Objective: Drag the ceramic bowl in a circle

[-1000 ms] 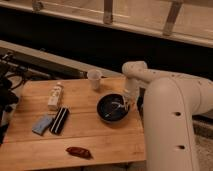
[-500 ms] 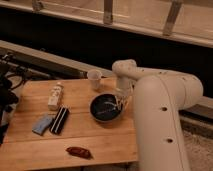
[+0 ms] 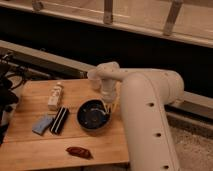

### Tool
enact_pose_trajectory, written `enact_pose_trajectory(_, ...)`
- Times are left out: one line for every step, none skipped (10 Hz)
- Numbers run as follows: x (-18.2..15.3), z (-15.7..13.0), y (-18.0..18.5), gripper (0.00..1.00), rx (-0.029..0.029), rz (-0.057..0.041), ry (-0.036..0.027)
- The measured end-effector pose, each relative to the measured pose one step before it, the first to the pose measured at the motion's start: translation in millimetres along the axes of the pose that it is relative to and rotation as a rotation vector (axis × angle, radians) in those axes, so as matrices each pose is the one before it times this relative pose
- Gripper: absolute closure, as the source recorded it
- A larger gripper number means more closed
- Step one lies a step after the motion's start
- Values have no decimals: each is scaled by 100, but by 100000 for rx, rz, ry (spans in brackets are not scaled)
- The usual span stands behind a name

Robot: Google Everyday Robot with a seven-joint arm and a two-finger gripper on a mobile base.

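The ceramic bowl (image 3: 93, 116) is round, glossy and dark, with faint whitish streaks inside. It sits on the wooden table (image 3: 30, 147), right of centre. My gripper (image 3: 107, 106) reaches down from the white arm (image 3: 145, 100) and sits at the bowl's right rim, touching it. The arm's wrist covers the spot behind the bowl, so the small pale cup is partly hidden.
A white bottle (image 3: 55, 96) lies at the back left. A black block (image 3: 60, 120) and a blue sponge (image 3: 41, 125) lie left of the bowl. A reddish-brown packet (image 3: 79, 152) lies near the front edge. A dark ledge runs behind the table.
The bowl has slid left and toward the table's front with the gripper at its rim. The arm has swung left and now covers part of the cup.
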Motion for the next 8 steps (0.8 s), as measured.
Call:
enact_pose_trajectory(-589, -567, 1754, 100, 1633, -4670, -388)
enact_pose_trajectory(-673, -734, 966, 100, 1322, -2001, -1221)
enact_pose_trajectory(-997, -1109, 522, 100, 935, -696, -2214)
enact_pose_trajectory(-763, -970, -375, 100, 69, 650, -2363)
enact_pose_trajectory(-740, -1149, -757, 100, -393, 1246, -2702)
enact_pose_trajectory(-1099, -1235, -1217, 100, -1697, 2087, -3451)
enact_pose_trajectory(-887, -807, -908, 100, -2339, 2195, -2953)
enact_pose_trajectory(-683, -363, -820, 100, -2979, 2364, -3348)
